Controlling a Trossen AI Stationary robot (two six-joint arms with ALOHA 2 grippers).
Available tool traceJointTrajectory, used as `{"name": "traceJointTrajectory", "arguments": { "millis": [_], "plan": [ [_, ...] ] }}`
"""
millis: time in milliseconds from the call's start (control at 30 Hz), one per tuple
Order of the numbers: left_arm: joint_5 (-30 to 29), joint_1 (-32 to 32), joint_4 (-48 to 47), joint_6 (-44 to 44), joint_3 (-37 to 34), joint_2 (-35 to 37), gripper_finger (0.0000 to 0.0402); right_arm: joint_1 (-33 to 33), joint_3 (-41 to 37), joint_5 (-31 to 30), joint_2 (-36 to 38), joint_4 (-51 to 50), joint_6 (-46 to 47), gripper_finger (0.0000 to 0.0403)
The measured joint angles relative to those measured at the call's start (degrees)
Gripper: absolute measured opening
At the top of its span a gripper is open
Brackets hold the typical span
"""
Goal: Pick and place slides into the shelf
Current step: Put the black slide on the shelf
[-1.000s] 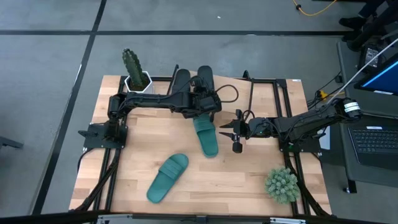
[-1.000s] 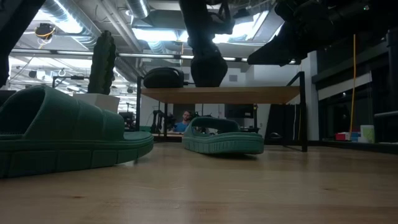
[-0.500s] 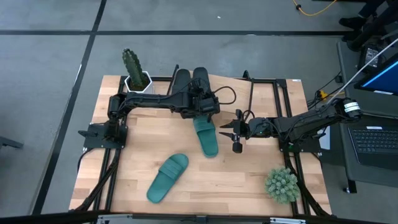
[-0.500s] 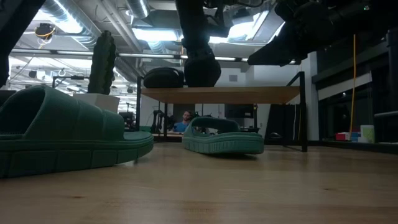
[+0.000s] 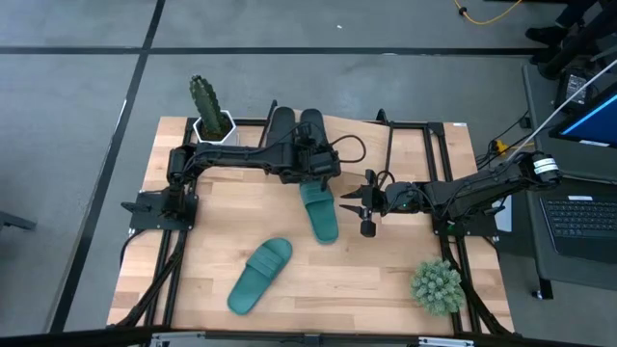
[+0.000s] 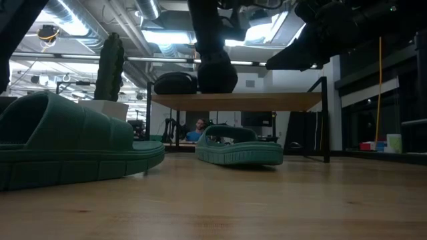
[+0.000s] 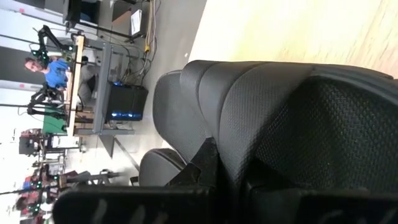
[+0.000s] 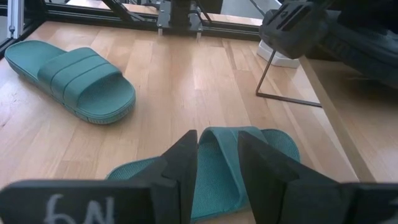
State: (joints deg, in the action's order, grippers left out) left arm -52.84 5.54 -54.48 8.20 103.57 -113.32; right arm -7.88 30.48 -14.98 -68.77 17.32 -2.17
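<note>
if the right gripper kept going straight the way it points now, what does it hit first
Most likely the teal slide lying just ahead of the right gripper, between its open fingers; depth is hard to judge.

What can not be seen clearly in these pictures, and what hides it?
- Left hand, high view: its fingers are hidden under the arm's wrist, over the second black slide at the shelf.
- First black slide, high view: partly covered by the left arm.
- Far teal slide, low view: its end under the shelf is cut off.
- Right hand, right wrist view: whether it touches the teal slide below.
</note>
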Motion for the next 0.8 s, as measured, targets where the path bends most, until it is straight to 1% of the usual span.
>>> {"name": "traceJointTrajectory", "arguments": {
  "millis": [333, 800],
  "plan": [
    [-0.24, -0.02, -3.43, -1.68, -0.02, -2.12, 0.0002, -0.02, 0.0, 0.0, 0.0, -0.08, -0.02, 0.0116],
    [-1.92, -0.02, -3.58, -0.99, 0.0, -2.67, 0.0004, -0.02, 0.0, 0.0, 0.0, -0.86, 0.02, 0.0116]
  ]
}}
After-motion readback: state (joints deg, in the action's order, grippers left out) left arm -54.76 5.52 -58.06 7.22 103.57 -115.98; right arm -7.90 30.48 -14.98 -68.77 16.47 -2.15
